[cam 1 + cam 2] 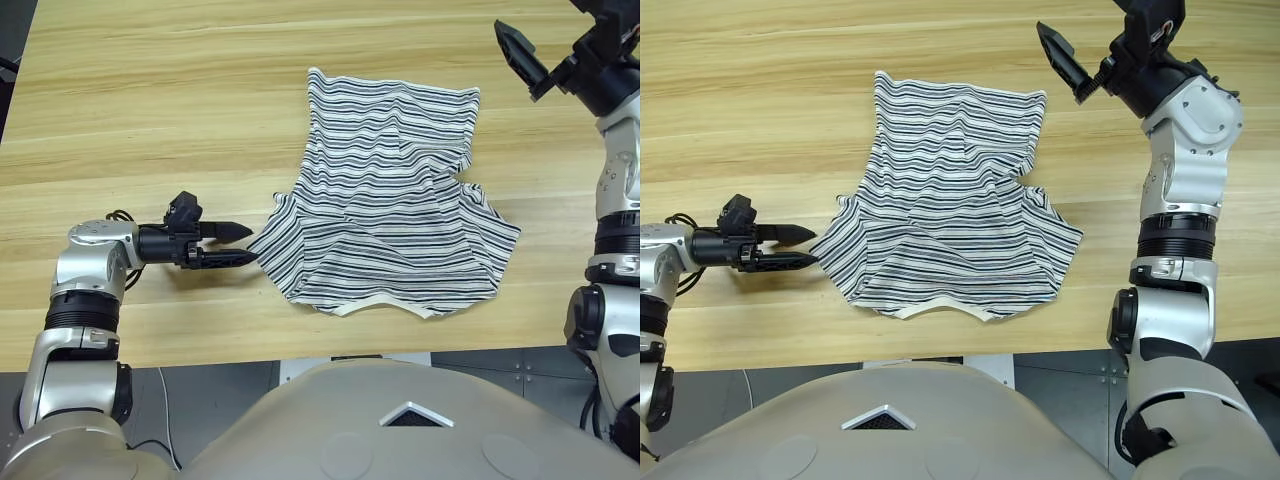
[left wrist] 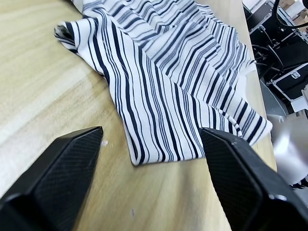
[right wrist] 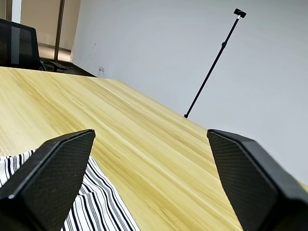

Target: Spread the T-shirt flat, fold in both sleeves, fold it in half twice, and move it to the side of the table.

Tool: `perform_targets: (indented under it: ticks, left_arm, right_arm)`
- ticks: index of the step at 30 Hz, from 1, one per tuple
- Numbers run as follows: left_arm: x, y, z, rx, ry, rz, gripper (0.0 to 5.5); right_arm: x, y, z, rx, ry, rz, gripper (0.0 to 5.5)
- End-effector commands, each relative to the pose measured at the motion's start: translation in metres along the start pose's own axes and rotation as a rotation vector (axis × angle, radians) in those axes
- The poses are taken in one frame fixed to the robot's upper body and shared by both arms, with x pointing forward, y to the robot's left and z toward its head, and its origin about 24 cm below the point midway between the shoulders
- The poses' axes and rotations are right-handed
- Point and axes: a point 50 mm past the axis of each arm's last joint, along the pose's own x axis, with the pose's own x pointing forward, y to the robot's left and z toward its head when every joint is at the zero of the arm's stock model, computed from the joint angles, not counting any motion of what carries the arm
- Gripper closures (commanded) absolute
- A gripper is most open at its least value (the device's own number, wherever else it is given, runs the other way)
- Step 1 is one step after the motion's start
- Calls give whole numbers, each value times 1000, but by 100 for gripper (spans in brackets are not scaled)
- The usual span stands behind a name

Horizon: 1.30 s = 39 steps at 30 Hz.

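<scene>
Spreading step: T-shirt [image 1: 385, 200] lies rumpled at the centre of the table [image 1: 150, 100].
Left gripper [image 1: 250, 244], fingers apart, lies at its 8 o'clock corner; right gripper [image 3: 150, 134], likewise spread, hangs at 1 o'clock. Best to pinch one layer and draw outward.

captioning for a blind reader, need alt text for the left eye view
A crumpled black-and-white striped T-shirt lies on a wooden table, not yet spread flat. The left pincer is open, low over the table at the shirt's left edge; the right pincer is open and raised near its far right corner.
</scene>
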Motion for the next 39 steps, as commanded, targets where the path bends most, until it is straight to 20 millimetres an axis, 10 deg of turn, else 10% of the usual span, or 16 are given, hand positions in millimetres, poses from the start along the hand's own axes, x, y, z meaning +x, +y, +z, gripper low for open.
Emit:
perform_targets:
  ticks: [1, 5, 27, 39]
  left_arm:
    - [-6, -2, -13, -21, 92, 4, 173]
    - [1, 6, -21, -37, 113, 68, 173]
    - [30, -7, -40, -87, 141, -36, 533]
    - [13, -17, -12, -9, 79, -141, 537]
  right_arm:
    - [0, 3, -3, 8, 17, 5, 119]
    - [-1, 6, -6, 14, 21, 2, 119]
    - [-2, 14, -17, 37, 49, 13, 116]
    - [3, 19, -18, 34, 52, 34, 116]
